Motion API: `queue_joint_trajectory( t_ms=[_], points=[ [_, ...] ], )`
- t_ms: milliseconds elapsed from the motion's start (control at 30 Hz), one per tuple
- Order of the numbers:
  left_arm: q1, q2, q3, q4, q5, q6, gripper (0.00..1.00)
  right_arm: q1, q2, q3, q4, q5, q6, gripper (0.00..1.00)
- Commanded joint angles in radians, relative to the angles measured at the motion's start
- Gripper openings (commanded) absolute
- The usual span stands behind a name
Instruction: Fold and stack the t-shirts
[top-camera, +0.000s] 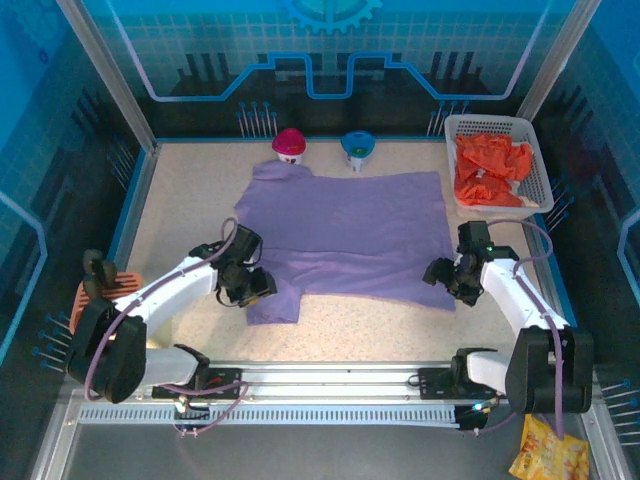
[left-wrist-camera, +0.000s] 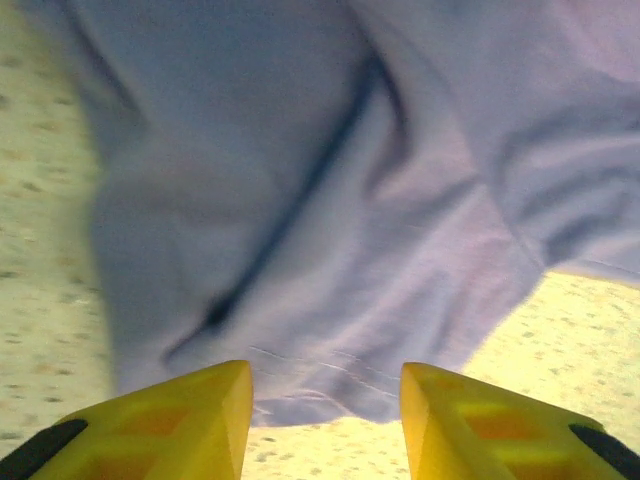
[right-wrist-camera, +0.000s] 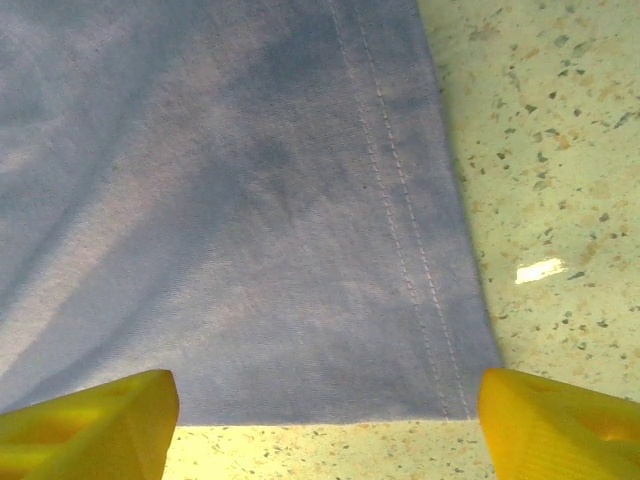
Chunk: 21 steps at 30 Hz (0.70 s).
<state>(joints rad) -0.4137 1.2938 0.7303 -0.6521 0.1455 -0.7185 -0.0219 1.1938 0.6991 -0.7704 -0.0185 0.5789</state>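
Lavender t-shirt (top-camera: 350, 225) lies spread flat on the speckled table (top-camera: 190, 200), a soft knit with shallow wrinkles. My left gripper (left-wrist-camera: 325, 378) stands partly parted at the near sleeve. The rumpled hem lies in the gap between my yellow fingers (left-wrist-camera: 200, 410), unpinched. My right gripper (right-wrist-camera: 327, 390) gapes wide over the near right corner and its double-stitched hem, grasping nothing. Orange-red t-shirts (top-camera: 488, 170) sit crumpled in the white lattice basket (top-camera: 538, 165) at the far right.

You have soft matt cloth in the lavender t-shirt (top-camera: 350, 225), a faintly glossy speckled tabletop (top-camera: 180, 210), and white lattice plastic in the far-right basket (top-camera: 538, 165).
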Motion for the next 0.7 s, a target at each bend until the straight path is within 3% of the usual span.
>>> queue_joint_trajectory(
  t_ms=[0,200,433,667],
  points=[
    [-0.061,-0.018,0.028,0.061,0.044,-0.114,0.39,-0.018,-0.020,-0.015,-0.013,0.004,0.008,0.77],
    [-0.190,-0.030,-0.040,0.176,0.022,-0.282,0.37,-0.029,-0.009,-0.010,0.006,-0.018,0.012,0.77],
    [-0.242,0.010,-0.085,0.265,0.013,-0.377,0.40,-0.035,0.006,0.002,0.010,-0.028,0.003,0.77],
    [-0.252,0.021,-0.096,0.212,0.015,-0.384,0.46,-0.039,0.011,-0.005,0.023,-0.036,-0.004,0.77]
  ],
)
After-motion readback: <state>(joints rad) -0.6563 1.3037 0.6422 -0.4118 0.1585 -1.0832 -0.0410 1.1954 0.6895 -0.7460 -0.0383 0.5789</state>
